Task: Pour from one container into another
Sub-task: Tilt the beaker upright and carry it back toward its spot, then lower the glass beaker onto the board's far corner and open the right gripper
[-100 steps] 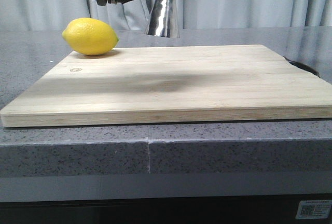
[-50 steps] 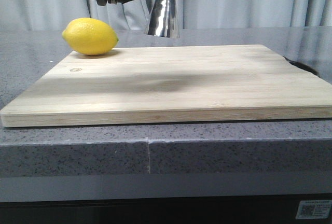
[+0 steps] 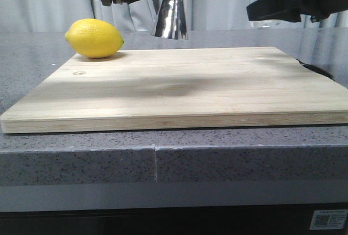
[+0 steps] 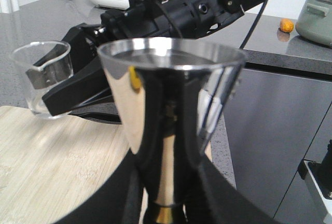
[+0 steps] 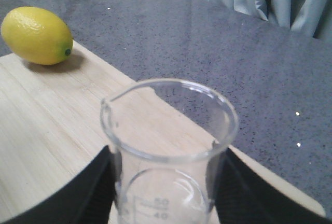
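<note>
Far left on the cutting board (image 3: 179,88) sits a lemon (image 3: 94,38), out of the way. Just right of it, raised above the board's far edge, the left gripper (image 4: 167,203) is clamped around the waist of the steel jigger (image 3: 171,17), holding it upright with its open mouth level. That polished metal looks stiff and slick, so the narrow waist seems the sensible place to hold; the flare above and below should stop it sliding.

Over at the far right, also in the air, the right gripper (image 5: 163,182) has its fingers (image 5: 93,187) pressed on either side of the glass beaker (image 3: 265,2), low on the wall. It looks light, thin and breakable, and smooth too, so I'd want a firm squeeze without crushing. The two vessels are well apart, with the beaker's pour lip turned towards the lemon side.
</note>
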Robot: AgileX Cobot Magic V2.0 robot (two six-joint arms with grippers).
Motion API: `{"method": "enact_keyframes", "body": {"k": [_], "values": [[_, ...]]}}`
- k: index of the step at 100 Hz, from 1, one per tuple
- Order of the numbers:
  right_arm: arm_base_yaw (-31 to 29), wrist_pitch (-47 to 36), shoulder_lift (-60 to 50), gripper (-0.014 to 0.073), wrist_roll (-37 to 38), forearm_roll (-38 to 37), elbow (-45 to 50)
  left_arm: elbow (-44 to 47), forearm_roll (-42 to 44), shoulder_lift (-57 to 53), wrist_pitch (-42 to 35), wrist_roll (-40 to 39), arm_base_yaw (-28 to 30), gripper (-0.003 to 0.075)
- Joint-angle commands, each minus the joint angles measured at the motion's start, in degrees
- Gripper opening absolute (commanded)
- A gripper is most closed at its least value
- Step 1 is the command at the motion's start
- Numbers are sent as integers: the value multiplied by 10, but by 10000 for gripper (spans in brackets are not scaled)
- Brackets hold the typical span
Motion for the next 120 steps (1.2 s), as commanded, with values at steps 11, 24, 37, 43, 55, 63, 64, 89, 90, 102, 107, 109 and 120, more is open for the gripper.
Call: {"method": "enact_keyframes", "body": {"k": [11,24,37,43,55,63,64,89,90,102,107,109,120], "values": [[-3,-36,0,246,-35,50,-11,-17,-42,-29,63,0,-6,-19],[-3,-36,12,246,-52,61,-11,-17,-42,-29,63,0,-6,-19],[-3,-36,23,246,-77,76,-11,-17,-42,-29,63,0,-6,-19],[-3,-35,31,246,-81,82,-11,-17,-42,-29,63,0,-6,-19],[-3,-35,43,246,-97,94,-11,-17,-42,-29,63,0,-6,-19],[-3,-36,51,246,-106,105,-11,-17,-42,-29,63,0,-6,-19],[-3,-36,53,246,-106,107,-11,-17,-42,-29,63,0,-6,-19],[-3,-36,76,246,-130,127,-11,-17,-42,-29,63,0,-6,-19],[-3,-36,76,246,-130,128,-11,-17,-42,-29,63,0,-6,-19],[-3,-36,80,246,-131,132,-11,-17,-42,-29,63,0,-6,-19],[-3,-36,80,246,-137,132,-11,-17,-42,-29,63,0,-6,-19],[-3,-36,80,246,-137,134,-11,-17,-42,-29,63,0,-6,-19],[-3,-34,80,246,-142,136,-11,-17,-42,-29,63,0,-6,-19]]}}
